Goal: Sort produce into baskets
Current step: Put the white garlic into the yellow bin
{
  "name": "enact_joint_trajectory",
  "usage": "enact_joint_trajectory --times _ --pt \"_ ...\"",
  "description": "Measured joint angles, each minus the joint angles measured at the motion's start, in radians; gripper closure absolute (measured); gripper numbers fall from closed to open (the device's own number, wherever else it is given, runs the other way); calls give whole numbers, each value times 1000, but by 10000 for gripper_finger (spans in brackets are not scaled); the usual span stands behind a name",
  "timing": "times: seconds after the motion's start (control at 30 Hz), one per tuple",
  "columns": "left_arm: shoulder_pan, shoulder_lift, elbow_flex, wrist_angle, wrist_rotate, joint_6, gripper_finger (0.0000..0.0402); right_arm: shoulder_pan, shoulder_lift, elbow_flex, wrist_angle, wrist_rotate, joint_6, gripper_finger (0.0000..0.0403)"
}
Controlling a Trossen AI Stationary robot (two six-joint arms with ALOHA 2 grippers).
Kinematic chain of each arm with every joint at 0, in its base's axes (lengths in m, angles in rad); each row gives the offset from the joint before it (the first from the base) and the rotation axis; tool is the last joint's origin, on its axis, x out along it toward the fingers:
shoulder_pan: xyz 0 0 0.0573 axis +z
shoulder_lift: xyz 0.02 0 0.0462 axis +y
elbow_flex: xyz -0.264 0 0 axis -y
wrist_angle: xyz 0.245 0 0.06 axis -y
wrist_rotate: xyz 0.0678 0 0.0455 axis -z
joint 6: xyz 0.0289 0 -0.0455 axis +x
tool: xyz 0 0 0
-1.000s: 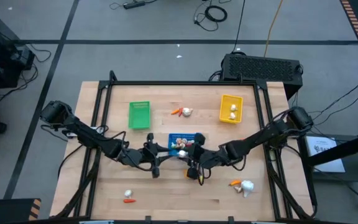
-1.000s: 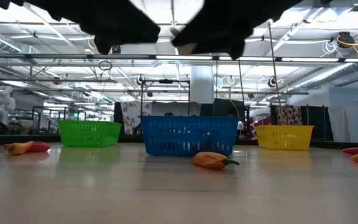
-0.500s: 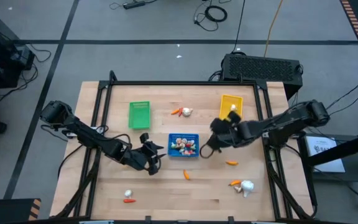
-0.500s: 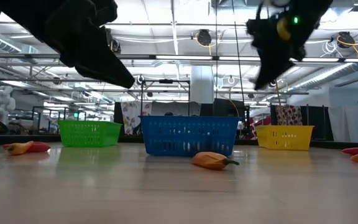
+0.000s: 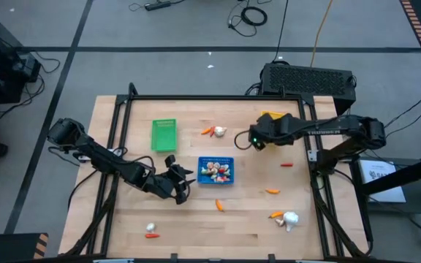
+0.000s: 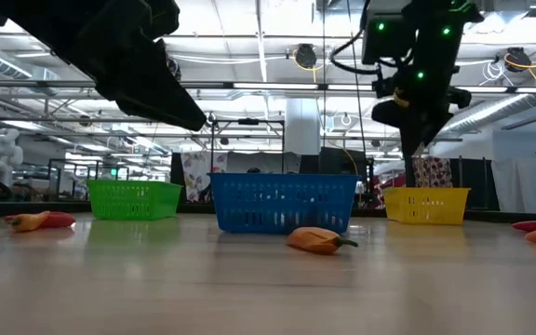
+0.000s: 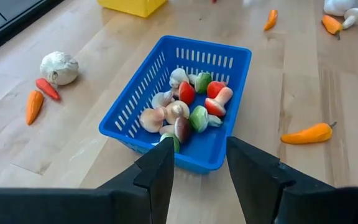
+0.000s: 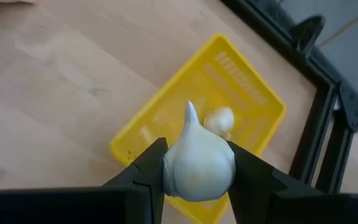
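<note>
The right gripper [image 8: 194, 180] clamps a white, rounded garlic-like bulb [image 8: 197, 160] between its dark fingers, pointed tip leading, and hangs above the table with the yellow perforated plastic basket [image 8: 166, 118] directly beneath and just ahead of it. Two smaller white pieces [image 8: 219, 118] already lie inside that basket. From overhead, the right arm reaches far across its side, the gripper poised at the basket's near edge, making it clearly the nearer arm; a release would likely follow. The left gripper [image 7: 196, 163], fingers apart and empty, waits low just short of the blue perforated plastic basket [image 7: 143, 99], which is heaped with mixed toy vegetables.
</note>
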Motion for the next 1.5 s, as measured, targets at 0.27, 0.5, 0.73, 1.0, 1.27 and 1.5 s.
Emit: enact_joint_trajectory --times 0.27,0.5,0.73,1.0,1.27,1.5 --pt "-1 0 0 -3 0 2 246 -105 0 0 -1 -47 -5 269" --pt "-1 0 0 -4 0 2 246 -137 0 0 -1 -42 -15 207" --pt "4 0 0 -4 0 2 246 -137 0 0 2 -42 -23 158" --pt "14 0 0 -4 1 3 246 -95 0 0 78 -211 -23 149" --pt "14 0 0 -4 1 3 246 108 0 0 234 -414 86 149" --pt "14 0 0 -4 1 3 246 419 0 0 307 -441 337 149"
